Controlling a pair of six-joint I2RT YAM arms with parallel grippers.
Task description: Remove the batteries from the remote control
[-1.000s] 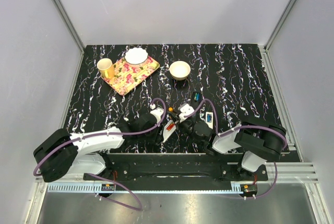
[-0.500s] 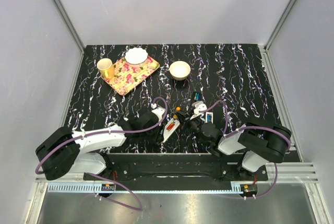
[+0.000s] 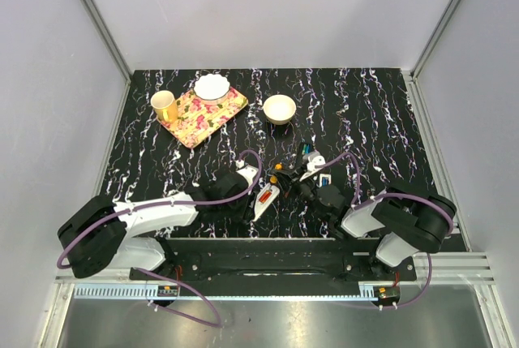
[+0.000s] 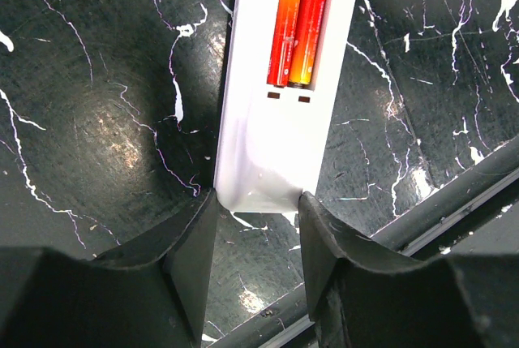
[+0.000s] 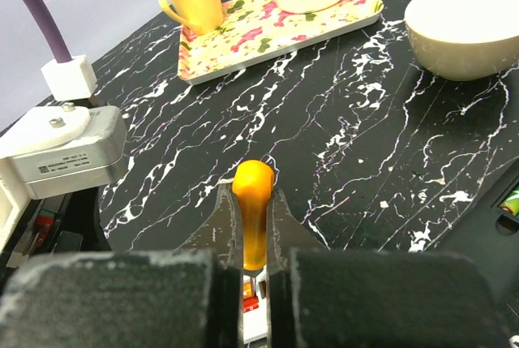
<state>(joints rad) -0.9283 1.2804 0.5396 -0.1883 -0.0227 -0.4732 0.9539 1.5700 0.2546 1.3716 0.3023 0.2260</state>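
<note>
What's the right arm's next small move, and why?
Probably lever the orange tool down at the batteries' far end to pop one up. Both batteries lie in the remote's open bay, the left gripper clamps the remote's near end, and the right gripper holds the tool with its tip there.

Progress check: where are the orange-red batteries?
Batteries sit in the open white remote, held by the left tool, low-centre in top view between the arms.
</note>
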